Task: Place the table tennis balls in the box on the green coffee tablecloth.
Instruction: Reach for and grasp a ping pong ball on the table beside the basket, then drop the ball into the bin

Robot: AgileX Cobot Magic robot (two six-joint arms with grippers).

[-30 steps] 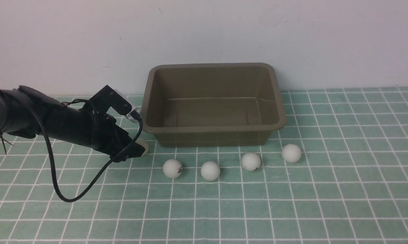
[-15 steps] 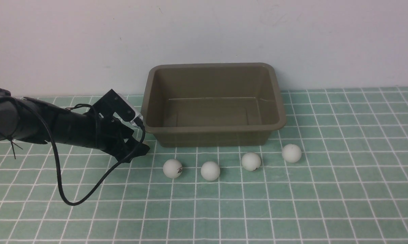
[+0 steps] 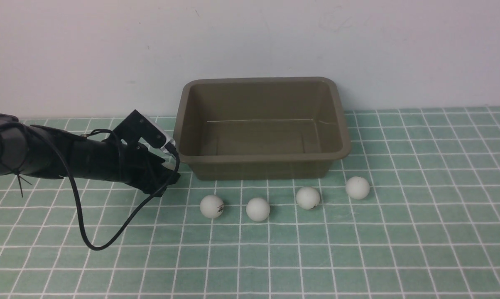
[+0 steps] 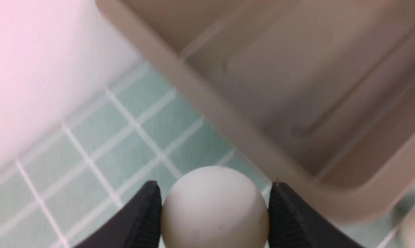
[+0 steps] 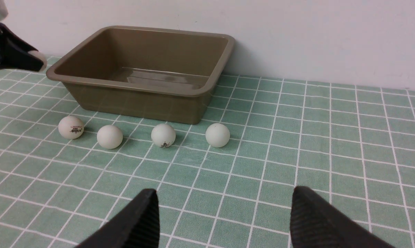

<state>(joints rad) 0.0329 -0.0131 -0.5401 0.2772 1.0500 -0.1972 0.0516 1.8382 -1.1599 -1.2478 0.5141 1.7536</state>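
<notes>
White ball [image 4: 214, 210] clamped in left hand [image 4: 215, 193], nearly hidden from front; right hand [image 5: 223, 206] wide.

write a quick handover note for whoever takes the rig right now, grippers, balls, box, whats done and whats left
Left gripper: shut on one ball, beside the near left corner of the box, not over it yet.
Right gripper: open, empty, above the tablecloth.
Box: nothing in it.
Four loose balls lie in a row on the tablecloth in front of the box.
Done: one ball gripped.
Left: drop it in the box, then pick up and box the other four.
</notes>
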